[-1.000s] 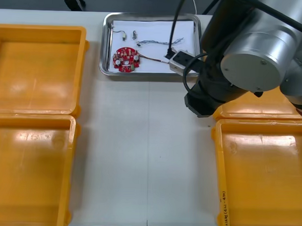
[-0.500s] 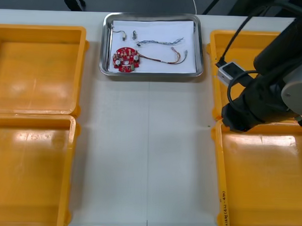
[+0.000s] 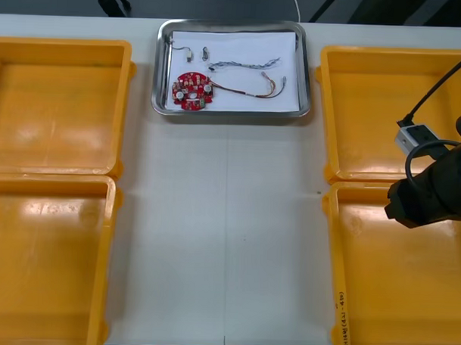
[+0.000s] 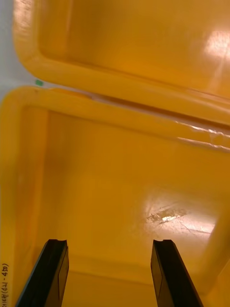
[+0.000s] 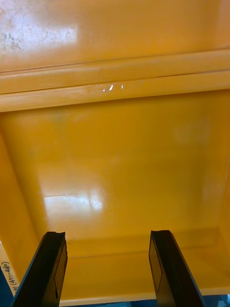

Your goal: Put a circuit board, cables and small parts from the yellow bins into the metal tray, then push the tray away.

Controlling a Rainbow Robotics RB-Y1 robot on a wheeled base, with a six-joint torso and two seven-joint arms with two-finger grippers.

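The metal tray (image 3: 163,72), white inside, stands at the far middle of the table. In it lie a round red circuit board (image 3: 192,90), a blue and white cable (image 3: 245,65), a red and yellow cable (image 3: 252,88) and two small metal parts (image 3: 185,51). My right arm (image 3: 433,193) hangs at the right edge, over the rim between the two right bins. My right gripper (image 4: 110,276) is open above the bare floor of the near right bin (image 4: 120,192). My left gripper (image 5: 108,271) is open over an empty bin floor (image 5: 120,168), holding nothing.
Two yellow bins stand at each side: far left (image 3: 55,106), near left (image 3: 45,261), far right (image 3: 384,110), near right (image 3: 393,284). All look empty. A bare strip of light table (image 3: 224,240) runs between them, from the tray to the near edge.
My right arm has drawn back from the tray's right side, moving right and nearer, to the rim between the right bins. The tray and its contents have stayed put.
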